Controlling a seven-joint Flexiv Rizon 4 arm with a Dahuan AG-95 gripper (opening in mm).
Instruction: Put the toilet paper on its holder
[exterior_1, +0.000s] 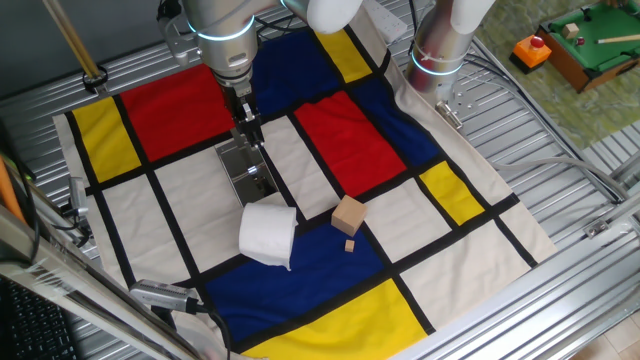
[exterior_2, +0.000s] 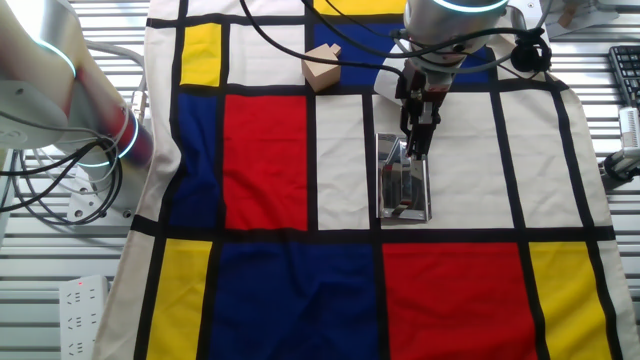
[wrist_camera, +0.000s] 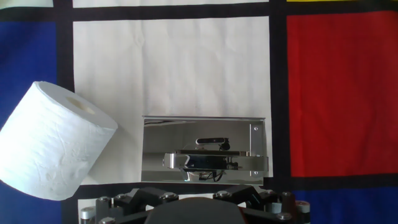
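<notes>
Zero grasp so far on the toilet paper (exterior_1: 267, 233); lies on its side on the tabletop (exterior_1: 180, 205), just beside the near end of the holder (exterior_1: 245, 172). Hovers above the holder with end effector (exterior_1: 251, 138) empty, fingers spread wide open. Next, probably: shifting over the toilet paper, descending, clamping gently.

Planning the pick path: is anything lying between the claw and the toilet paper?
Nothing visible does. The claw hangs over the holder, and the toilet paper lies just past the plate's edge. The wooden cube sits off to the side.
</notes>
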